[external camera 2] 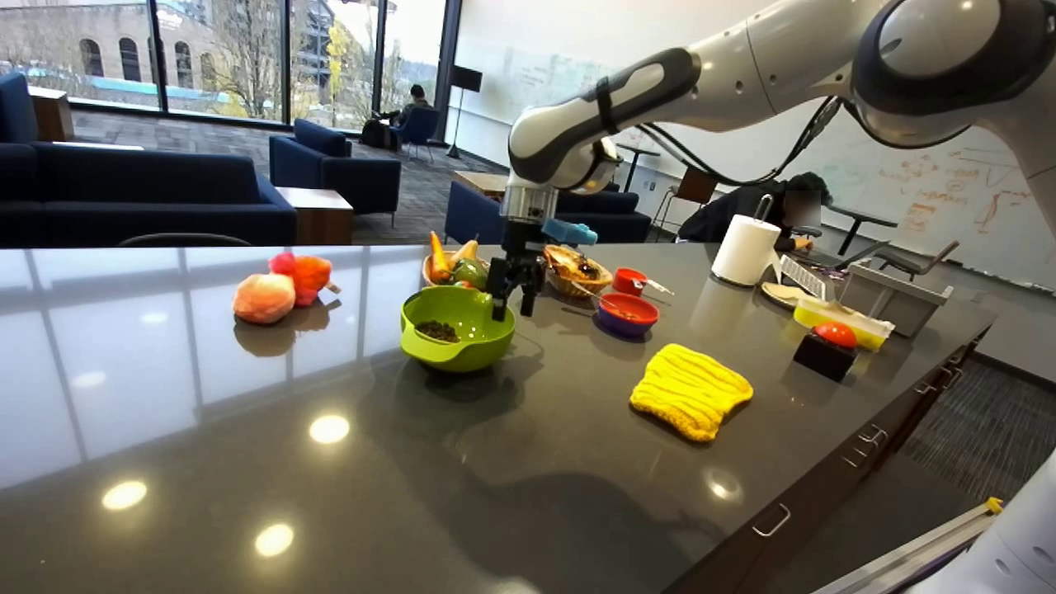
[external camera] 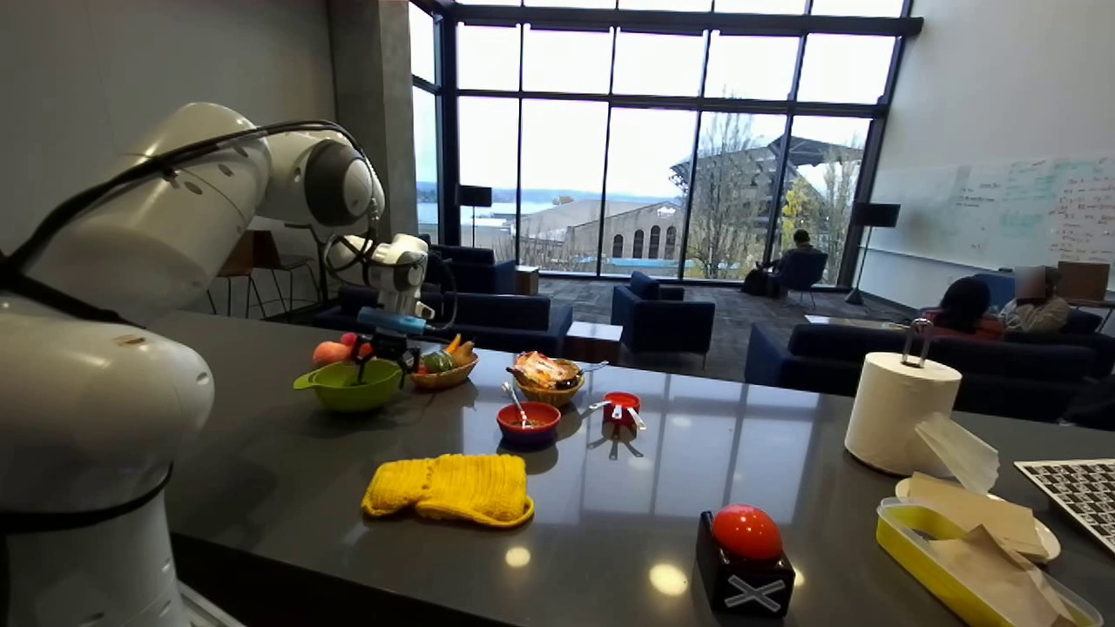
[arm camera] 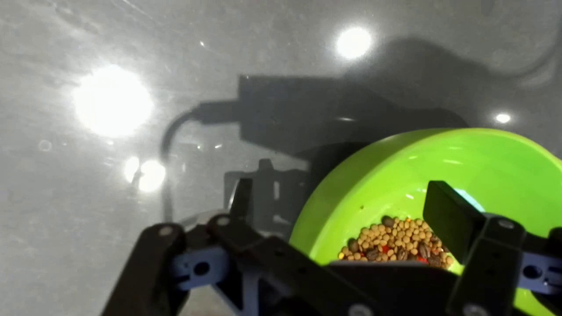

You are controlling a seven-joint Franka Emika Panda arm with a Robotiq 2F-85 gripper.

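Counter point(arm camera: 66, 228), green bowl point(arm camera: 491, 169) partly behind jaws

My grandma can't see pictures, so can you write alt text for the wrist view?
A robot's open black gripper straddles the rim of a bright green bowl, one finger on its inner side, the other outside, over a shiny gray counter. Small tan, dark and red bits lie in the bowl.

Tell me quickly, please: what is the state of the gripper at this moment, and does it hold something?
Gripper: open, holding nothing; in the wrist view, the rim of the green bowl shows between its jaws.
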